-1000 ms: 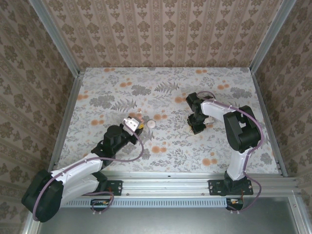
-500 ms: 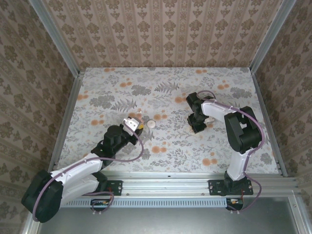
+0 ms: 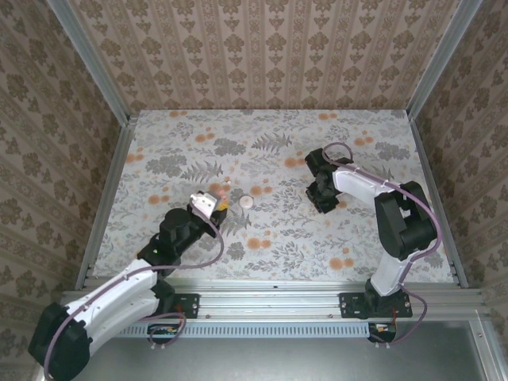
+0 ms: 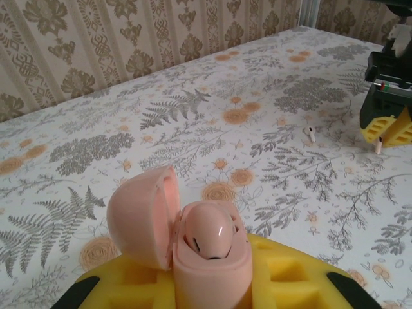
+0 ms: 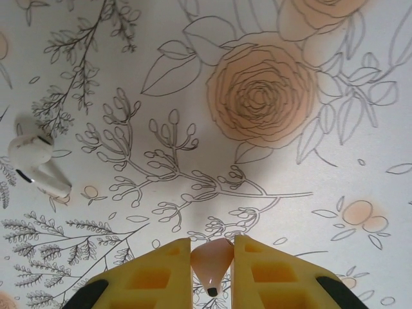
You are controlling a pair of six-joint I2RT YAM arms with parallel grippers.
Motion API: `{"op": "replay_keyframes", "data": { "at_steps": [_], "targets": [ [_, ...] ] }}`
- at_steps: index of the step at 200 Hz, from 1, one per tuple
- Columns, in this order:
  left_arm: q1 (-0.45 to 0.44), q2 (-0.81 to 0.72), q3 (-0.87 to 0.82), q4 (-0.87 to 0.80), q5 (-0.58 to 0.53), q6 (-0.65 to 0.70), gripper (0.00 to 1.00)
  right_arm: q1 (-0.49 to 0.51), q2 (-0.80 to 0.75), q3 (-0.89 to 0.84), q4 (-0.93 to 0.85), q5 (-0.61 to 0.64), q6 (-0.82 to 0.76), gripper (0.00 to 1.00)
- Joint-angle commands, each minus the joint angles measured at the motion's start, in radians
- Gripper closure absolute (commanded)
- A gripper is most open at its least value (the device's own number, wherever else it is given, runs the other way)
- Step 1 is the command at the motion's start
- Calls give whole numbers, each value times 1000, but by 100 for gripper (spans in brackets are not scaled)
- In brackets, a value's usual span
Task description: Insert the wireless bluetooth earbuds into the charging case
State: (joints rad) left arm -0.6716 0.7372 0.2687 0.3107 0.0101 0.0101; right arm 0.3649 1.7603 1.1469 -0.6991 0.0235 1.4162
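Note:
The pink charging case (image 4: 209, 257) stands with its lid swung open to the left, and my left gripper (image 4: 212, 277) is shut on it between its yellow pads (image 4: 293, 277). In the top view that left gripper (image 3: 206, 203) sits left of centre. My right gripper (image 5: 212, 254) is shut on a pale pinkish earbud (image 5: 211, 261), held stem down just above the table. A second, white earbud (image 5: 35, 166) lies on the cloth to its left. In the left wrist view the right gripper (image 4: 386, 129) is at the far right, with the loose earbud (image 4: 311, 134) beside it.
A small round pale disc (image 3: 246, 202) lies on the floral tablecloth (image 3: 270, 159) just right of the left gripper. Patterned walls and metal rails (image 3: 107, 198) enclose the table. The right gripper (image 3: 324, 198) is right of centre.
The left arm has drawn back a little, taking the case slightly left. The right gripper has shifted slightly away from the near edge with the earbud in it.

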Motion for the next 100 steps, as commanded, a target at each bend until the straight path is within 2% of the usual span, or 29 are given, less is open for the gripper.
{"op": "replay_keyframes", "data": {
  "at_steps": [1,32,100],
  "targets": [
    [9,-57,-1,-82,-5,-29,94,9,-34,-35,21,15,-13,81],
    [9,-79,-10,-90,-10,-27,94,11,-51,-49,31,9,-15,81],
    [9,2,9,-35,30,-23,94,22,-94,-63,6,38,-16,81]
  ]
}}
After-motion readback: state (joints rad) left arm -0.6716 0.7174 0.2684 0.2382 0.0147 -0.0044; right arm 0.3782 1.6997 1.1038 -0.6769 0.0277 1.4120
